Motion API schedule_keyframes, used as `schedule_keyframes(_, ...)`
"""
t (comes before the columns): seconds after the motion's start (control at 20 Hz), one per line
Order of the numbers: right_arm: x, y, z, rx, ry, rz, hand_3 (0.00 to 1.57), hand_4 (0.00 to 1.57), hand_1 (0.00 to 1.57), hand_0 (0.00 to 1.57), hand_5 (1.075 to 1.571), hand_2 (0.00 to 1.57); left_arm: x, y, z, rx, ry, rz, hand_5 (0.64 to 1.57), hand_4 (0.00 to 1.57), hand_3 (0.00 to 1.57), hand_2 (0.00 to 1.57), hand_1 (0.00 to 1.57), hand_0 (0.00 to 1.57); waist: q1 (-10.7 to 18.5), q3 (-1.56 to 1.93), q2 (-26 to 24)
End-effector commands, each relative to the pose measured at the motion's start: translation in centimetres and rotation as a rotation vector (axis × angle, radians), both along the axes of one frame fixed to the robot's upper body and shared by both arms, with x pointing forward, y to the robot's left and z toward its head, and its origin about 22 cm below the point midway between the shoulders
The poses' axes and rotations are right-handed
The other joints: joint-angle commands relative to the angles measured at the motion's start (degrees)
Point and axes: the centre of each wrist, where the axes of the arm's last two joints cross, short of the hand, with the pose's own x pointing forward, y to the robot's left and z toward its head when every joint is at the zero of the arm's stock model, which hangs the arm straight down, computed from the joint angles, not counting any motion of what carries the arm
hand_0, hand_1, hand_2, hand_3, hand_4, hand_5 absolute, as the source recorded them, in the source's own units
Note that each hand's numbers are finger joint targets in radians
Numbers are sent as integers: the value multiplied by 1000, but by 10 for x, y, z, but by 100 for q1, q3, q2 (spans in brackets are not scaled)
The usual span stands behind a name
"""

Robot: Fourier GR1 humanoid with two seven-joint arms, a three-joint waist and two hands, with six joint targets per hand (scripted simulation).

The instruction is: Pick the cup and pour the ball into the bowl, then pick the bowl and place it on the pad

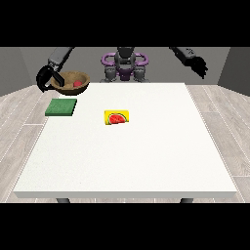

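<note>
A brown wooden bowl (72, 82) with a red ball (77, 84) inside hangs in the air above the table's far left corner. The hand at the view's left (46, 78) has its fingers curled round the bowl's left rim. The green pad (61, 107) lies flat on the table just below and in front of the bowl. The hand at the view's right (199, 65) is raised off the table's far right side, fingers curled and holding nothing. A yellow cup with a watermelon picture (117, 117) lies near the table's middle.
The white table (127, 161) stretches toward the camera. The robot's torso (125, 66) stands behind the far edge. Wooden floor surrounds the table.
</note>
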Motion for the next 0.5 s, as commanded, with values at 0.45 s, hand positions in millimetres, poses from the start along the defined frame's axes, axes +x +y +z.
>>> schedule_keyframes(0.45,-7,-38,17,-10,-182,-44,0,757,1571,1571,1567,1571,-31,153,93,-32,-187,78,1563,1209,0,0,0,0,114,-2,862)
